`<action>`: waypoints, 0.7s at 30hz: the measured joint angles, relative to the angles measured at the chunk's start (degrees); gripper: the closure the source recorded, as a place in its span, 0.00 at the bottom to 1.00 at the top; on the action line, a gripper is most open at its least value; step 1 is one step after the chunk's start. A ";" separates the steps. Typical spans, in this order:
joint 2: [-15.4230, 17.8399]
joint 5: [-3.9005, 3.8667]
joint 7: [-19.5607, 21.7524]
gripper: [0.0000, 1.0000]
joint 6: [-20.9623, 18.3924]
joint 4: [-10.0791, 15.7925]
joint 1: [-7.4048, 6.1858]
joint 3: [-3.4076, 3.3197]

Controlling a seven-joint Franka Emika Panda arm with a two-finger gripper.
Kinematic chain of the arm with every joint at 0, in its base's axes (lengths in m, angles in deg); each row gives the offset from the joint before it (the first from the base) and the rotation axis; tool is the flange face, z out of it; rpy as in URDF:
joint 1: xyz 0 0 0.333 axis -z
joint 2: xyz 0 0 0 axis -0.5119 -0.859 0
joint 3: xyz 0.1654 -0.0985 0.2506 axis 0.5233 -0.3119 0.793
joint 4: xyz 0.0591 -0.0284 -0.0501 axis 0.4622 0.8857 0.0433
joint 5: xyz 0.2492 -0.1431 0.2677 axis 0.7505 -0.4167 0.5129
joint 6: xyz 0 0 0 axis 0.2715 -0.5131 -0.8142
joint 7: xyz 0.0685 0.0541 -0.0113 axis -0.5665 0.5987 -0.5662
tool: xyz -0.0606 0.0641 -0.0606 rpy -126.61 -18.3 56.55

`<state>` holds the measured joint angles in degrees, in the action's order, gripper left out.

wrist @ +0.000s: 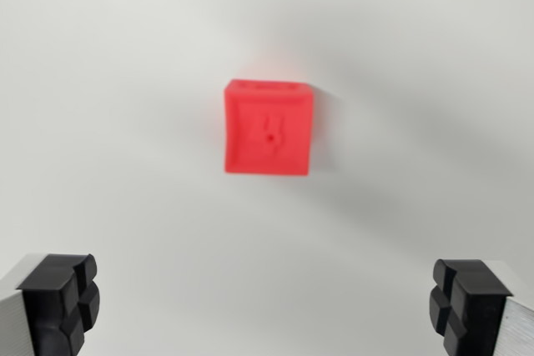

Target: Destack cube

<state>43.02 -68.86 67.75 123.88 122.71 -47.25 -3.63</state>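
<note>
A red cube (268,128) sits on a plain white surface, a little above the middle of the wrist view. Its top face carries a recessed mark with a small dark hole; whether another cube lies beneath it is hidden from this angle. My gripper (265,304) hangs above the surface, open wide, with one black fingertip (62,298) at the bottom left and the other (463,302) at the bottom right. Nothing lies between the fingers, and the cube is beyond them, toward the top of the view.
A white tabletop (108,122) fills the whole view, with soft grey shadows around the cube.
</note>
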 joint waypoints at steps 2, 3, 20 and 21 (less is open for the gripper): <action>0.97 0.01 -0.01 0.00 -1.38 -0.42 -0.01 0.00; 1.20 0.01 -0.02 0.00 -1.74 -0.53 -0.01 0.00; 6.94 0.03 -0.08 0.00 -11.29 -4.36 -0.02 0.00; 7.16 0.03 -0.09 0.00 -11.74 -4.58 -0.02 0.00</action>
<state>50.17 -68.82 67.67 112.14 118.13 -47.28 -3.63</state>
